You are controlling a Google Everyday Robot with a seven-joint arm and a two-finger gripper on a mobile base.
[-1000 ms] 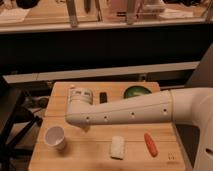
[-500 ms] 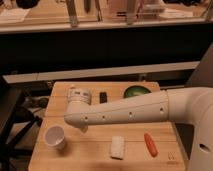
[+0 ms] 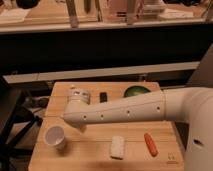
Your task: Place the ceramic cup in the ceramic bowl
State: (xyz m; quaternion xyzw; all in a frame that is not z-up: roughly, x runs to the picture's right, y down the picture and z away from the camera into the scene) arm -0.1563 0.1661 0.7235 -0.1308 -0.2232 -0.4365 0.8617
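1. The gripper (image 3: 80,125) is seen at the far end of the white arm (image 3: 125,111), well above the wooden surface (image 3: 90,152); its fingers are spread open and nothing is held between them; most of their length is hidden under the wrist.
2. The ceramic cup (image 3: 55,136) is stood upright, mouth up, just beside the fingers, to their left in the view and a little nearer the camera; it is not touched by them.
3. The ceramic bowl (image 3: 136,92) is set well apart from the fingers, to their right and farther back; it is partly hidden behind the arm.
4. A white block (image 3: 118,147) and an orange-red stick (image 3: 150,142) are laid to the right of the fingers; a small dark object (image 3: 103,96) is laid beyond them, toward the bowl.
5. The approach to the cup is judged to be the step in hand; the fingers are presumably set wide so that the cup's wall can be straddled; the carry to the bowl is not yet begun.
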